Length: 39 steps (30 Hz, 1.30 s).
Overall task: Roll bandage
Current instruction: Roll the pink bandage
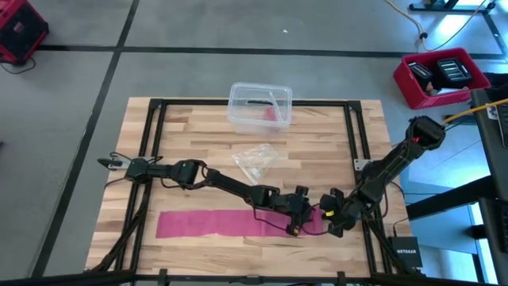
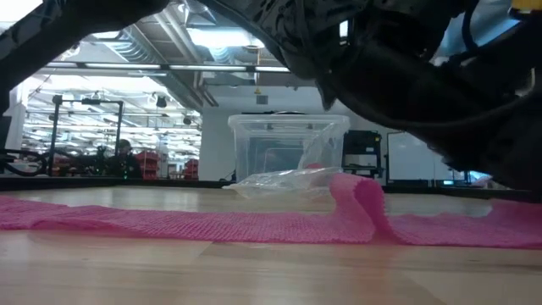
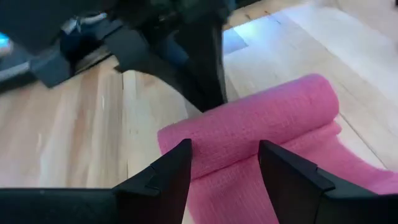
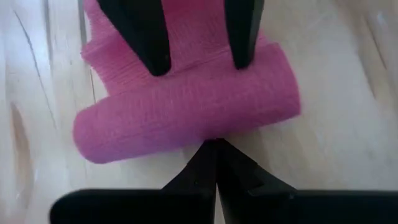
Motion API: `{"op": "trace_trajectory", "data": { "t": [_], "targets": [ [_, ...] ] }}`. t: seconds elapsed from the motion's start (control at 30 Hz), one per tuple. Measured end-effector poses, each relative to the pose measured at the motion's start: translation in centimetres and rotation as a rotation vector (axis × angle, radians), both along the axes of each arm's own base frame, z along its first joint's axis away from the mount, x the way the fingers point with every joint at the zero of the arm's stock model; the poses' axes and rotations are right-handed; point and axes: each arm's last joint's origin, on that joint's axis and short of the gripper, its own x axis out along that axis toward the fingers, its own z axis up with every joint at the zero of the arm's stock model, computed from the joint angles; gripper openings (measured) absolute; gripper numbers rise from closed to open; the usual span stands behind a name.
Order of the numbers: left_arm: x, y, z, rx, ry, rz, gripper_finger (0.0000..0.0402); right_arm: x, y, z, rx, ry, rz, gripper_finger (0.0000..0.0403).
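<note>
Bandage (image 1: 230, 223) in high view: lying flat along the table's (image 1: 317, 135) near edge, its rolled end sitting between the left gripper (image 1: 295, 221) and the right gripper (image 1: 333, 222).
Low view: the strip (image 2: 212, 224) is rising into a hump (image 2: 360, 199) under the arms.
Left wrist view: spread fingers (image 3: 165, 177) are both on one side of the roll (image 3: 261, 127), its long axis running crosswise.
Right wrist view: pressed-together fingertips (image 4: 214, 155) are touching the roll's (image 4: 186, 115) side, pinching nothing.

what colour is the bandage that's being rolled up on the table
The bandage is pink with a fine woven texture; the right wrist view shows it best.
</note>
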Motion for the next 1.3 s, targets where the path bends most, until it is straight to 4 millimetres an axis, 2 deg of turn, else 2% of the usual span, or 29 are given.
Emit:
{"op": "trace_trajectory", "data": {
  "t": [0.13, 0.4, 0.67, 0.87, 1.07, 1.17, 1.3],
  "targets": [
    [-0.4, 0.4, 0.7, -0.037, 0.062, 0.035, 0.0177, 0.2, 0.2, -0.3, -0.019, -0.018, 0.012, 0.0010],
    [0.0, 2.3, 1.5, -0.092, 0.049, 0.086, 0.0177, 0.4, 0.3, -0.2, -0.023, -0.048, 0.024, 0.0010],
    [0.5, 4.5, 1.5, -0.281, 0.059, -0.048, 0.0177, 0.6, 0.3, -0.2, -0.057, -0.100, 0.018, 0.0010],
    [0.3, 4.5, 1.1, -0.324, 0.122, -0.075, 0.0177, 0.7, 0.2, -0.1, -0.077, -0.119, 0.004, 0.0010],
    [0.1, 4.8, 1.0, -0.297, 0.150, -0.009, 0.0177, 0.7, 0.2, -0.2, -0.074, -0.116, 0.001, 0.0010],
    [0.1, 5.2, 1.0, -0.324, 0.155, 0.014, 0.0177, 0.7, 0.2, -0.1, -0.071, -0.114, 0.002, 0.0010],
    [0.2, 5.3, 0.9, -0.403, 0.176, -0.042, 0.0177, 0.7, 0.3, -0.1, -0.062, -0.115, 0.002, 0.0010]
  ]
}}
